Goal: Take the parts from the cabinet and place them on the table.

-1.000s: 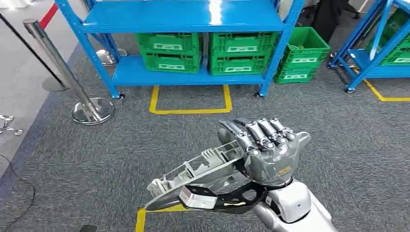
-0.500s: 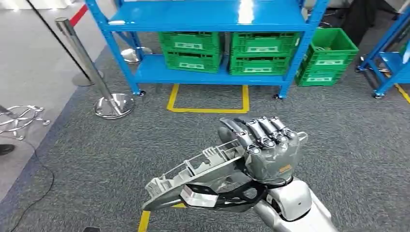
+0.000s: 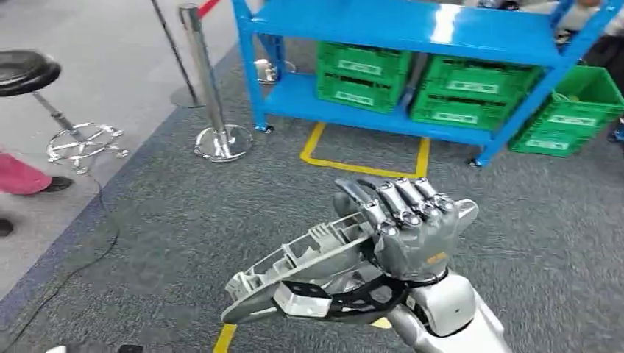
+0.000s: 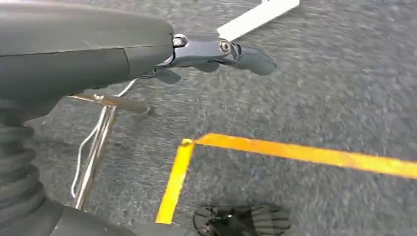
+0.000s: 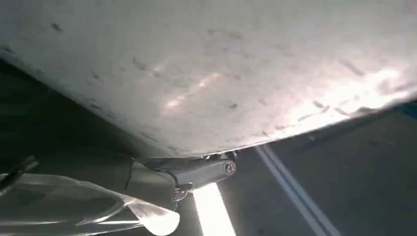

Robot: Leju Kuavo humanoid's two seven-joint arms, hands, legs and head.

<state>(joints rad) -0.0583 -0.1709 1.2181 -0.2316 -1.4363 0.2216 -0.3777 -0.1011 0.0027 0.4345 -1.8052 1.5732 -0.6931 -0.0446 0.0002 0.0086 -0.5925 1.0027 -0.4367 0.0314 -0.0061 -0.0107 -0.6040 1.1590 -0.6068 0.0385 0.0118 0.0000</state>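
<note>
Head view: we are seeing the right hand [image 3: 412,235] grasping a grey metal part [image 3: 302,268]; beyond it, a blue cabinet [image 3: 412,29]. Left hand [image 4: 216,51] is hanging released.

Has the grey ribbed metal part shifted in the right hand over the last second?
No. The grey ribbed metal part sits just as before against the right hand; only the camera has turned, sliding the blue shelf rightwards.
</note>
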